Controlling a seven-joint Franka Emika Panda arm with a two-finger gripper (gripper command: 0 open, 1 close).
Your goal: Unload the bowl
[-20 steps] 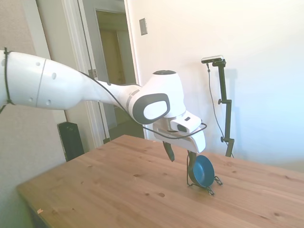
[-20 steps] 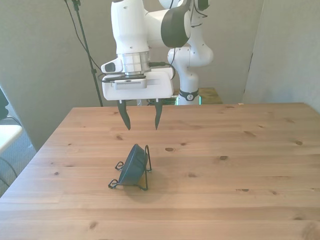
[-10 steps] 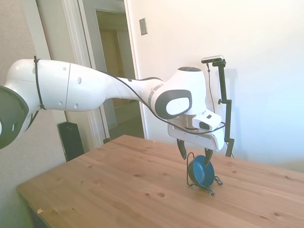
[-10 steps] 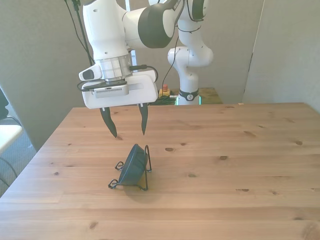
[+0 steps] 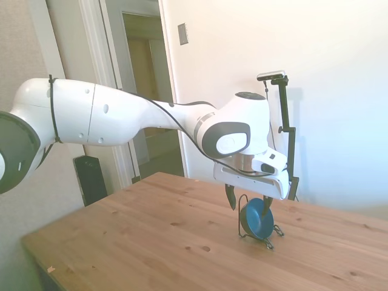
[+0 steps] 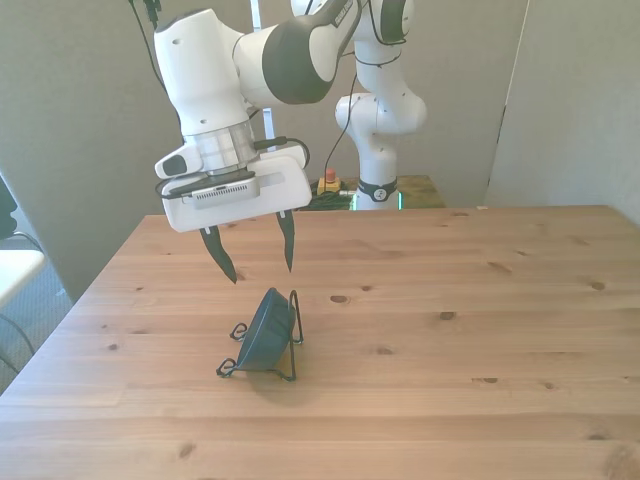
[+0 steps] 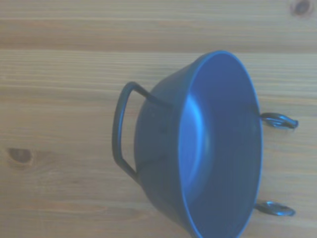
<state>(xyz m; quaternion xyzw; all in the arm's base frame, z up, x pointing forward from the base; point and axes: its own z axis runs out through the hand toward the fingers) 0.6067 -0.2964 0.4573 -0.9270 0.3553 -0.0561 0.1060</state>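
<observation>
A small, smooth, dark teal-blue bowl [image 6: 262,328] is propped on its edge in a thin black wire stand [image 6: 290,345], set on the wooden table [image 6: 470,400] toward its near edge on the front view's left. The gripper [image 6: 256,256] is held above it, fingers spread apart and empty.

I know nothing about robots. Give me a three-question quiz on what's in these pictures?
1. True or false: the gripper is already clamped on the bowl.
2. How does the bowl sit? A. flat on the table B. propped on edge in a wire stand C. upside down
3. Fill in: the gripper's fingers are ____ (open/shut).

Key
1. False: it hangs above the bowl, touching nothing.
2. B
3. open
</observation>
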